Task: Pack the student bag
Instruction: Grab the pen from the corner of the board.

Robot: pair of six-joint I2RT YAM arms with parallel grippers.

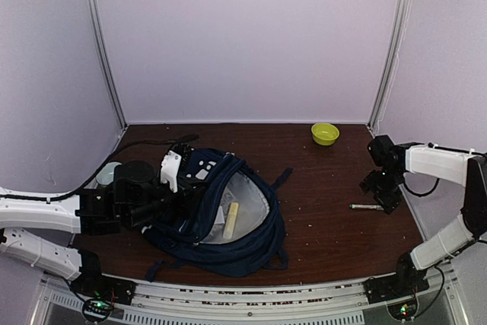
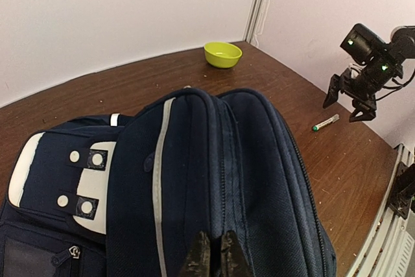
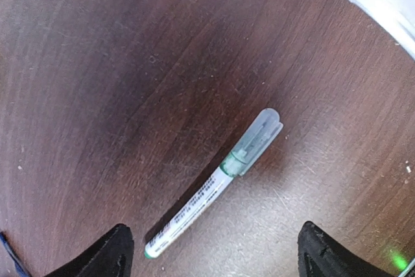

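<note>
Navy bag (image 1: pixel 228 245) lies left of centre on the dark wood desk (image 1: pixel 327 249), just in front of the left arm. Its main compartment is unzipped and gaping upward, showing the pale grey lining. Inside the opening is a cream stick-shaped item (image 1: pixel 230 220), with something white beside it (can't tell what either is). White patch with dots (image 2: pixel 91 183) sits on the bag's front pocket, at the end nearer the left arm.

Left gripper (image 2: pixel 214 243): jaws pressed together, tips pinching the fabric at the bag's upper rim. That edge stands raised off the desk.

Right gripper (image 3: pixel 214 233): jaws spread wide, pointing down, nothing between them but desk. It hovers over a pen (image 3: pixel 214 186) at the right side of the desk, well apart from the bag. The pen has a white barrel, a green band and a frosted cap, and lies flat on a diagonal in the wrist view. It is between the two fingers (image 3: pixel 110 251) but ahead of them, not touching either one.

Small lime-green bowl (image 1: pixel 325 133) sits upright near the back wall, apart from both the bag and the pen.
</note>
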